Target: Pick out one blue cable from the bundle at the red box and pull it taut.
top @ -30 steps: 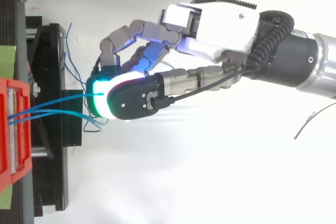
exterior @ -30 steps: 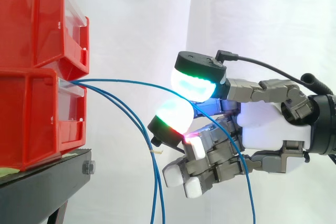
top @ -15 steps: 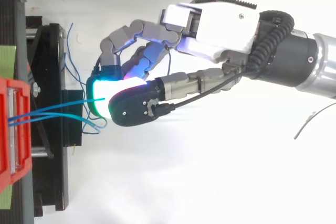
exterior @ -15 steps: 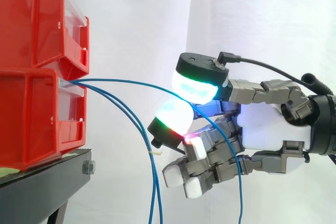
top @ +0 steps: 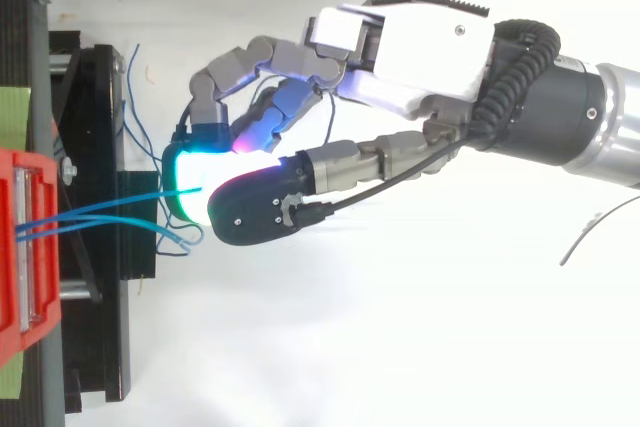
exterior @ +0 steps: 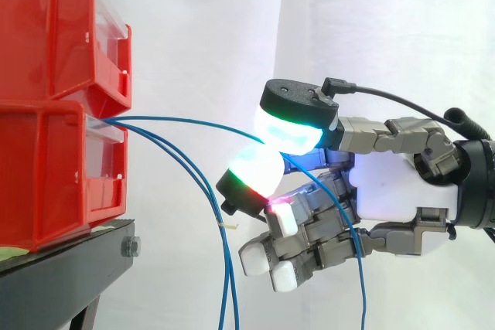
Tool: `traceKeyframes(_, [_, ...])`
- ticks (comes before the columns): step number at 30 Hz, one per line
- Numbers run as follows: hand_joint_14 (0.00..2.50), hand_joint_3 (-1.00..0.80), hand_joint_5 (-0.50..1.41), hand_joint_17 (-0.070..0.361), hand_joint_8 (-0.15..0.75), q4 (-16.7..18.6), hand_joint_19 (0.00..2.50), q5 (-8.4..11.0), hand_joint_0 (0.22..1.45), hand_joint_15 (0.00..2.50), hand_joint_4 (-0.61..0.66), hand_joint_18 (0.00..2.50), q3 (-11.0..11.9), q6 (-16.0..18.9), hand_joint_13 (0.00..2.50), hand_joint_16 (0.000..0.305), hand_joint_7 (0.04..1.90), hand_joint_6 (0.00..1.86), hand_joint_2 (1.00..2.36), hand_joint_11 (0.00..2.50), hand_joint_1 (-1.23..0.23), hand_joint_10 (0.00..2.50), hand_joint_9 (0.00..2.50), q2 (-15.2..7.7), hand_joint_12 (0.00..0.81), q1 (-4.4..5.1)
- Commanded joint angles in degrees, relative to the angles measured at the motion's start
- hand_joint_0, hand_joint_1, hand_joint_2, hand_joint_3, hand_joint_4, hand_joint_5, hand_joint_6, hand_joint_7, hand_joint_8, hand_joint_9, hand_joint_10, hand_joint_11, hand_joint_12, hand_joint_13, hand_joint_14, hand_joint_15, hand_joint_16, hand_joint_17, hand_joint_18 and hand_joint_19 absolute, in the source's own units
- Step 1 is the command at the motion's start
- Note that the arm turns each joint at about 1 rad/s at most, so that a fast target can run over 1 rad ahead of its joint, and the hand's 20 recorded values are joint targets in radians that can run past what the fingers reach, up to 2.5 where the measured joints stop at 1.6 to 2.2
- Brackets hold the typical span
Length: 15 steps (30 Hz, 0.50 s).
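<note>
Hand (exterior: pixel 390 191) pinches one blue cable (exterior: pixel 193 122) between two glowing pads (exterior: pixel 290 127). Cable arches from the lower red box (exterior: pixel 54 168), not taut

The hand (exterior: pixel 390 191) has a white palm, grey jointed fingers (exterior: pixel 387 135) and black-backed pads (exterior: pixel 290 125) glowing cyan and green.

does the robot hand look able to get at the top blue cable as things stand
Likely yes: the top blue cable already runs between the robot hand's glowing fingertips, which look closed on it, apart from the lower cables.
</note>
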Motion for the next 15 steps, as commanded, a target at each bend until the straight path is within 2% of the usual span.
traceKeyframes(1, [0.02,-0.08,-0.18,0.141,0.271,-0.31,0.69,0.07,0.64,0.48,-0.05,0.58,-0.01,0.15,0.74,0.062,1.11,0.88,1.03,0.75,-0.81,0.03,0.92,0.00,0.358,-0.01])
traceKeyframes(8, [0.02,-0.12,-0.19,0.140,0.263,-0.66,0.67,0.07,0.65,0.48,-0.08,0.58,-0.01,0.42,0.75,0.062,1.09,0.88,1.02,0.75,-0.82,0.03,0.93,0.00,0.353,-0.01])
traceKeyframes(15, [0.02,-0.24,-0.19,0.139,0.257,-0.66,0.68,0.07,0.69,0.48,-0.09,0.59,-0.01,0.42,0.76,0.062,1.12,0.89,1.02,0.77,-0.82,0.03,0.94,0.00,0.352,-0.01])
